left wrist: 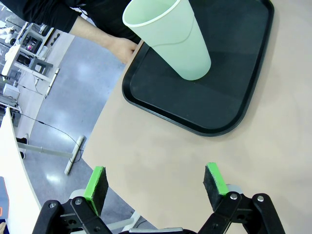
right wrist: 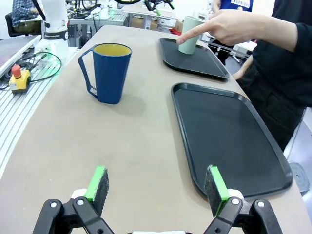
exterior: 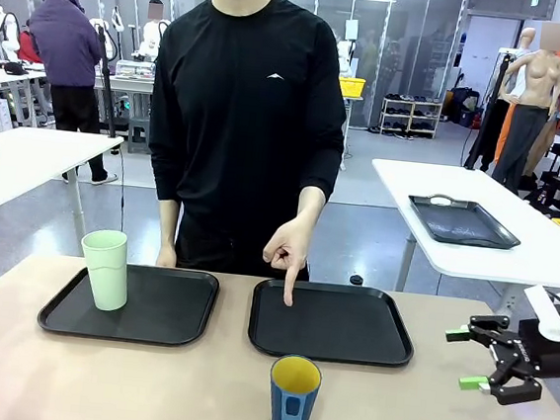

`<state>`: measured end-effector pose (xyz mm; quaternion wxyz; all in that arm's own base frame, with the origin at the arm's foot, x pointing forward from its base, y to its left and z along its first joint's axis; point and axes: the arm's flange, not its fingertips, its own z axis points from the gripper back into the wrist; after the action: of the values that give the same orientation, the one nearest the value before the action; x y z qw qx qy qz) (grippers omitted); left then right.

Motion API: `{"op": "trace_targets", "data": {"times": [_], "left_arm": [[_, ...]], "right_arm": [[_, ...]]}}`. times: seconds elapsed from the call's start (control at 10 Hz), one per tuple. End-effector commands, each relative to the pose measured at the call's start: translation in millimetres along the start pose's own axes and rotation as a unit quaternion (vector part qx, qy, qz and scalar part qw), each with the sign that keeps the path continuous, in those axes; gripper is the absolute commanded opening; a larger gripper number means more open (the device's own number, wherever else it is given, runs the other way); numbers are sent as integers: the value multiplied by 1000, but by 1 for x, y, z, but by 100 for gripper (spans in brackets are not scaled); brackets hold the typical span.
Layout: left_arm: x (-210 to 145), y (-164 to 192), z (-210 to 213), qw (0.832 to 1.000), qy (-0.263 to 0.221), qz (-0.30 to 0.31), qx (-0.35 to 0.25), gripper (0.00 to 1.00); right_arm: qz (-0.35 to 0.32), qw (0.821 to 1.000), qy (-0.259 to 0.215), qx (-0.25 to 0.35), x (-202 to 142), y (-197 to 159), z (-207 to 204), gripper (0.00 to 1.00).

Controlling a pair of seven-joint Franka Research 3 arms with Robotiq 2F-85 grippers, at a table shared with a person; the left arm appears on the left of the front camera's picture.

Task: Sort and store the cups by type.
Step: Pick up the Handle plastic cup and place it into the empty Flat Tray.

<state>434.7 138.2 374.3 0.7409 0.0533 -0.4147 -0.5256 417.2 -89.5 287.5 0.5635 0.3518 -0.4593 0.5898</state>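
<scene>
Both pincers, left [left wrist: 155,183] and right [exterior: 464,359], gape empty; the rigid, dark blue mug [exterior: 292,401] looks best gripped across its body.

**No readable text**

No legible words, numbers or brand names anywhere. The person's black shirt [exterior: 243,97] carries a small white chest mark, shape only, no letters made out. Background signage too blurred or small to read.

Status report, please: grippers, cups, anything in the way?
Left gripper and right gripper open, empty. Green tumbler on left tray; blue mug on table. Person's hand pointing into right tray.
</scene>
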Motion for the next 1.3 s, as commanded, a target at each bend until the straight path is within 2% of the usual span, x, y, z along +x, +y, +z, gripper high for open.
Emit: {"op": "trace_targets", "data": {"times": [0.0, 0.2, 0.5, 0.8, 1.2], "left_arm": [[1, 1, 2, 1000, -1, -4, 1, 100], [1, 1, 2, 1000, -1, -4, 1, 100], [1, 1, 2, 1000, -1, -4, 1, 100], [1, 1, 2, 1000, -1, -4, 1, 100], [1, 1, 2, 1000, -1, -4, 1, 100]], "right_arm": [[-23, 997, -48, 59, -5, -13, -36, 100], [-45, 992, -72, 98, -6, -16, -70, 100], [-57, 987, -60, 140, -11, -17, -118, 100], [-63, 980, -85, 171, -13, -12, -164, 100], [-50, 982, -88, 159, -4, 1, -214, 100]]}}
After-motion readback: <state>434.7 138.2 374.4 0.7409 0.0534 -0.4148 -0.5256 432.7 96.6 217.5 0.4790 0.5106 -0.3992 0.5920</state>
